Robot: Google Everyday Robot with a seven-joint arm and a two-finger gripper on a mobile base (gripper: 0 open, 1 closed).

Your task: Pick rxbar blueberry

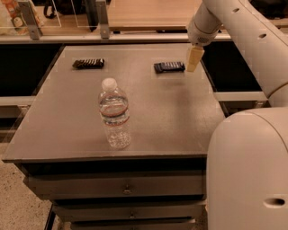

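The rxbar blueberry (169,67) is a small flat dark navy bar lying on the grey table top (171,112) at the far right. My gripper (193,59) hangs from the white arm just to the right of the bar, close beside it and slightly above the table. A similar dark brown wrapped bar (88,64) lies at the far left of the table.
A clear plastic water bottle (114,113) with a white cap stands upright near the middle front. My white robot body (249,170) fills the lower right. Drawers (121,188) sit under the table top. A wooden counter (148,13) lies behind.
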